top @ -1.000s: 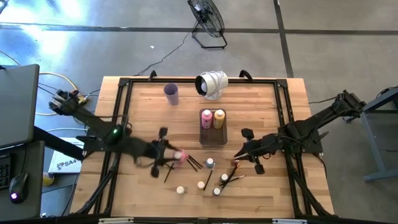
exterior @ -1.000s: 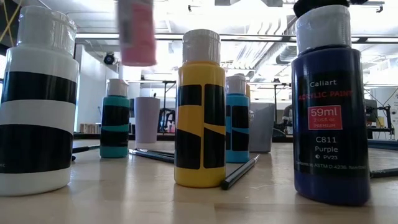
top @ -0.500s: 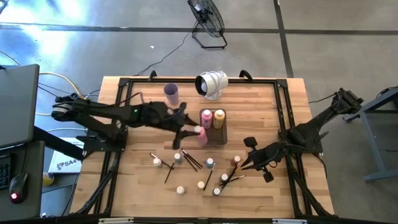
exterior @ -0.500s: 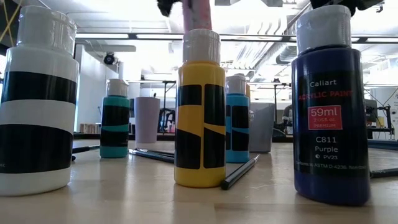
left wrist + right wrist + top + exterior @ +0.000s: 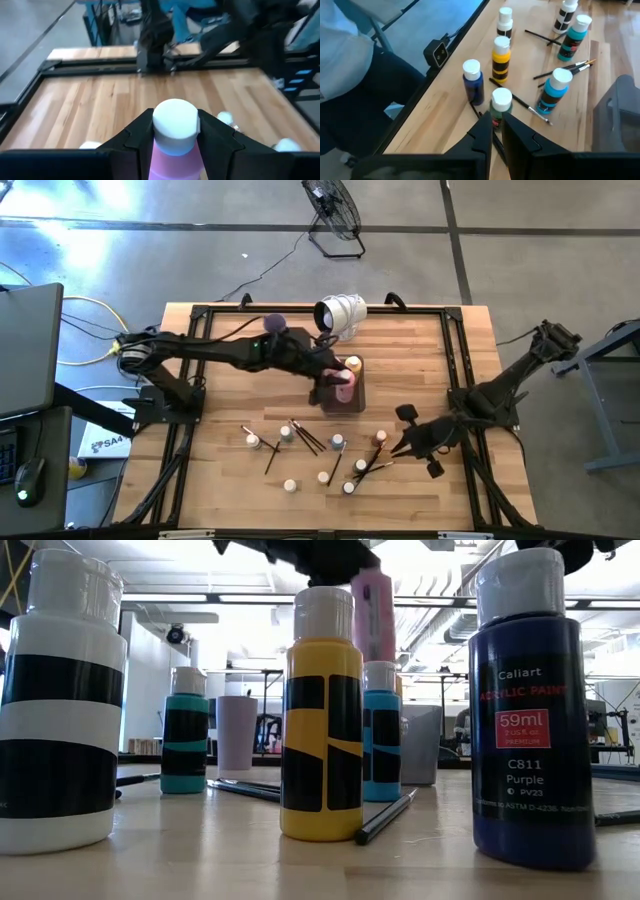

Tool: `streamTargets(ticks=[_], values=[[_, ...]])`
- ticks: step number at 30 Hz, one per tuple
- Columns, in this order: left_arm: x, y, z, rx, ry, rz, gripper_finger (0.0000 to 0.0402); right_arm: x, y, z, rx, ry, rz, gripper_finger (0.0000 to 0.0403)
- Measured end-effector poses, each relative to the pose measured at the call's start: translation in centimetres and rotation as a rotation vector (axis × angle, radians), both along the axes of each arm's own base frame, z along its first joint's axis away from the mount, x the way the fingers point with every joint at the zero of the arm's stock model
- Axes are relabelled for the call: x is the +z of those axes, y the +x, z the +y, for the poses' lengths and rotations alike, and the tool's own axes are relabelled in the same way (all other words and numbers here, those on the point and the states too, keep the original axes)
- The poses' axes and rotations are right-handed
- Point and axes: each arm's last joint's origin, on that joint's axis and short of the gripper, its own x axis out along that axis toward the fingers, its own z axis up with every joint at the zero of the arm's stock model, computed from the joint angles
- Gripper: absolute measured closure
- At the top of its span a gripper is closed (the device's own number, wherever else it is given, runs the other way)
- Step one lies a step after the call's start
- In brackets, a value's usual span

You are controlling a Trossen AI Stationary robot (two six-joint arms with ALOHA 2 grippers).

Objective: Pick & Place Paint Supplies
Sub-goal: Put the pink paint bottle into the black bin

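Note:
My left gripper reaches from the table's left over the clear grey tray and is shut on a pink paint bottle with a white cap. In the low view this bottle hangs high behind the yellow one. A yellow bottle stands in the tray. My right gripper hovers shut over the near right of the table, just behind a white-capped bottle. Small bottles and thin brushes lie scattered on the near half. My left gripper pinches the pink bottle's top, just under the white cap, between its two fingers. The fingers come nearly level from the table's left, one on either side. The bottle stays upright, lifted clear over the tray.
The lilac cup stands at the far left of the tray, partly under my left arm. A white roll-like object lies at the far edge. A black frame rail borders the table. Blue, yellow and teal bottles crowd the space before my right gripper.
My left gripper has carried the pink bottle from the near left of the table toward the far right, to a spot over the tray, with the bottle upright and clear of the table. My right gripper has drifted slightly toward the near edge.

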Motion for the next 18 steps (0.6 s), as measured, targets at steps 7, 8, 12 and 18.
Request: streamTargets(ticks=[7,8,12,18], values=[[-2.6,1.5,0.2,0.077,-0.006,0.073,0.0278,0.0,-0.4,0.4,-0.02,-0.029,-0.013,0.0371],[-2.9,1.7,0.3,0.082,-0.012,0.083,0.0278,0.0,-0.4,0.4,-0.021,-0.03,-0.013,0.0371],[-4.0,2.2,0.4,0.115,-0.026,0.113,0.0278,0.0,-0.3,0.4,-0.028,-0.032,-0.016,0.0371],[-4.8,2.5,0.4,0.132,-0.027,0.141,0.0278,0.0,-0.3,0.3,-0.037,-0.036,-0.02,0.0371]])
